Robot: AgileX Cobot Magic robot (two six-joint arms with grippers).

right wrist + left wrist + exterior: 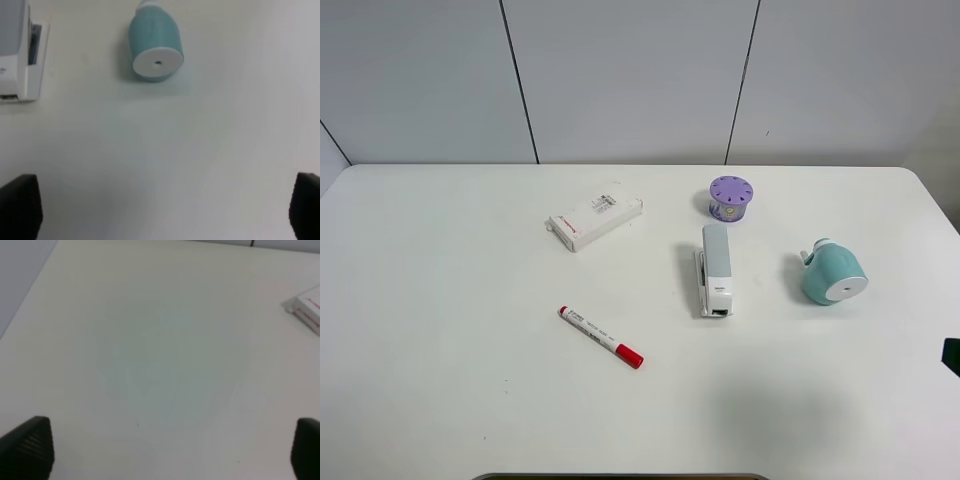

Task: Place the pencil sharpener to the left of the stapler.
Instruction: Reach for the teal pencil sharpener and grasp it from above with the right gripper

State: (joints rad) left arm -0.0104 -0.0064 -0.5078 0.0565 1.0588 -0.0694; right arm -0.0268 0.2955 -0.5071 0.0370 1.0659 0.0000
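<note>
The teal pencil sharpener [833,272] lies on its side on the white table [440,300], right of the stapler [715,268], its flat white face toward the front. The long white stapler with its grey-blue arm points front to back. In the right wrist view the sharpener [154,47] and the stapler's end [20,55] lie ahead of my right gripper [162,210], which is open and empty, well short of both. My left gripper [167,450] is open over bare table, far from both objects. In the high view only a dark sliver of the right arm [952,355] shows.
A purple round container with holes [729,198] stands just behind the stapler. A flat white box with red print [594,216] lies to the back left and shows in the left wrist view as the box corner [305,307]. A red-capped marker [601,336] lies front left of the stapler.
</note>
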